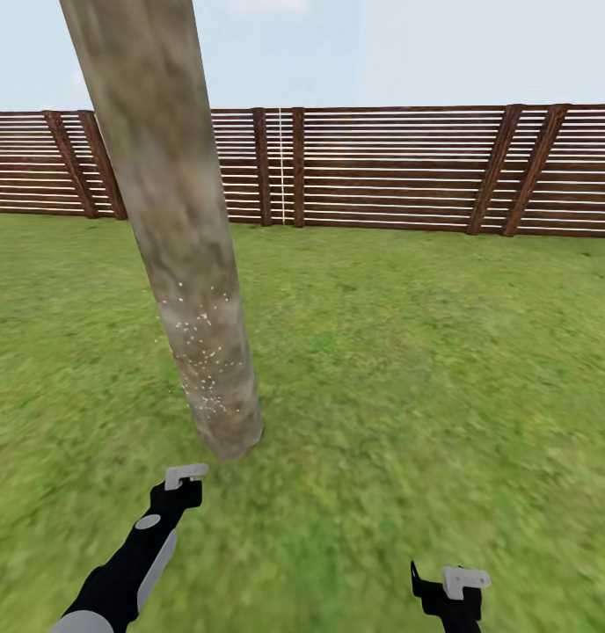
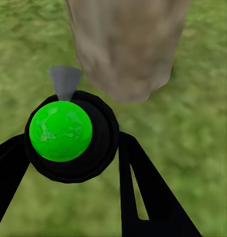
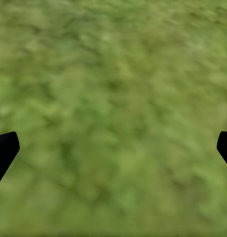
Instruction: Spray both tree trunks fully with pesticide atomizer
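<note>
Setting: green lawn [image 1: 443,369] is spread across the garden floor, closed at the back by a dark brown slatted wooden fence [image 1: 399,167] under a pale sky.
Tree: a thick, grey-brown, rough-barked tree trunk [image 1: 175,220] is seen rising from the grass and leaning slightly; pale speckles are scattered over its lower part, while the bark higher up looks bare.
Task's thing: the pesticide atomizer, a black round body topped by a glossy green dome with a grey nozzle [image 2: 61,131], is seen in the left wrist view just short of the trunk's base, its nozzle pointed towards the bark.
Left tool: the left tool [image 1: 181,485] is clamped on the atomizer, with its black fingers [image 2: 143,192] set against either side of the round body.
Right tool: the right tool [image 1: 450,591] is held low over bare grass, its two tips spread wide apart with nothing between them.
Handling: the atomizer is judged rigid, light and smooth-skinned, so slipping or twisting in the grasp is a risk; the black body below the dome is judged the best place to be held, with the nozzle left free.
Coverage: from the speckles, only the lower trunk is judged treated so far.
Open room: wide open lawn lies to the right of the trunk and behind it up to the fence; the trunk itself is the only near obstacle, just ahead of the left tool.
</note>
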Tool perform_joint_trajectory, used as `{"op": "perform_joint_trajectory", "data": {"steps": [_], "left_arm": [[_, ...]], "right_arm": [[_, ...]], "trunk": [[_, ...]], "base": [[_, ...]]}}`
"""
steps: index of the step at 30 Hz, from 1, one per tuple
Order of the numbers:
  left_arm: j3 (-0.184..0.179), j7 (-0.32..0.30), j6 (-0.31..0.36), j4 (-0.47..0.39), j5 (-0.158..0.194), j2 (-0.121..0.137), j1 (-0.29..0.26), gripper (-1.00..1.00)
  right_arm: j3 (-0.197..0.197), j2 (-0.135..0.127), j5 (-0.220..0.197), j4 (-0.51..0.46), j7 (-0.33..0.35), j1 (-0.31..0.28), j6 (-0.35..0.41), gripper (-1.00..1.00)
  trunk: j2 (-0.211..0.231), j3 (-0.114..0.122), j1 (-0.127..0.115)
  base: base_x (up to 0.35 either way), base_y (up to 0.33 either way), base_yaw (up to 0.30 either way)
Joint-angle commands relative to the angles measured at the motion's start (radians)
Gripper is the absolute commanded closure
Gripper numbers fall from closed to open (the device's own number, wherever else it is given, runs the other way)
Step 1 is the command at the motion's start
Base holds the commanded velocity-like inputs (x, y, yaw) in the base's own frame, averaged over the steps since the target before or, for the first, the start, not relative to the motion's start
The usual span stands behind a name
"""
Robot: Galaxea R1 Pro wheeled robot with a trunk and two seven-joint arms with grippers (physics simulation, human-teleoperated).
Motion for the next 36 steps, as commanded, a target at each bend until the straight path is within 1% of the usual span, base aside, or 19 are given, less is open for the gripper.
{"op": "perform_joint_trajectory", "data": {"steps": [1,6,14,31,36], "left_arm": [[0.0,0.0,0.0,0.0,-0.001,0.0,0.0,1.0],[0.001,0.004,-0.001,0.001,-0.001,0.0,0.0,1.0],[0.001,0.006,0.0,0.001,0.001,0.0,0.0,1.0],[0.001,0.008,0.0,0.001,-0.001,-0.008,-0.002,1.0],[0.001,0.009,0.0,0.001,-0.001,-0.008,-0.002,1.0]], "right_arm": [[0.0,0.0,0.0,0.0,-0.001,0.0,0.0,-1.0],[-0.001,0.001,-0.004,-0.001,-0.003,-0.001,0.0,-1.0],[-0.002,0.003,-0.004,0.0,-0.003,-0.001,0.0,-1.0],[-0.002,0.007,-0.004,0.0,-0.003,-0.001,-0.001,-1.0],[-0.002,0.007,-0.004,0.0,-0.003,0.0,-0.002,-1.0]], "trunk": [[0.0,0.0,0.0],[0.0,0.0,0.0],[0.0,0.0,0.0],[0.0,0.0,0.0],[0.0,0.0,0.0]], "base": [[0.0,0.0,0.0],[-0.027,-0.023,0.0],[-0.191,-0.163,0.0],[-0.006,-0.268,0.002],[0.009,-0.272,0.203]]}}
